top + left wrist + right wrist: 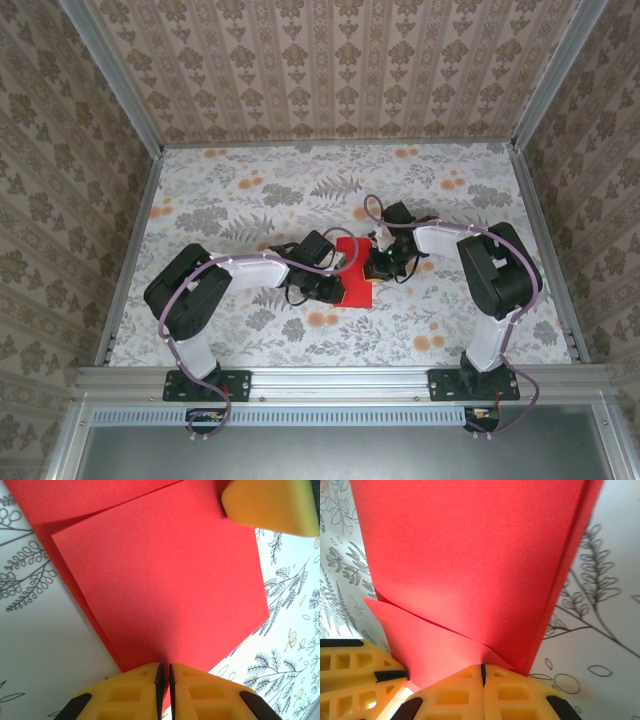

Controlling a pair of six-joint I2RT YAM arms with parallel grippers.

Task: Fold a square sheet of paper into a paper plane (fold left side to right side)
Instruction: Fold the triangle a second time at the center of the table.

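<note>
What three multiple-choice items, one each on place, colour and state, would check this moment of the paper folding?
1. Where is the sheet of paper?
A. against the back wall
B. beside the left arm's base
C. in the middle of the table

2. What colour is the sheet?
A. red
B. white
C. blue

3. How is the left tool?
A. wide open
B. part open at the sheet's edge
C. shut in the air, clear of the sheet

Answers:
1. C, the top view shows it mid-table.
2. A, it is bright red in every view.
3. B, the left wrist view shows the jaws part open with red paper between them.
</note>
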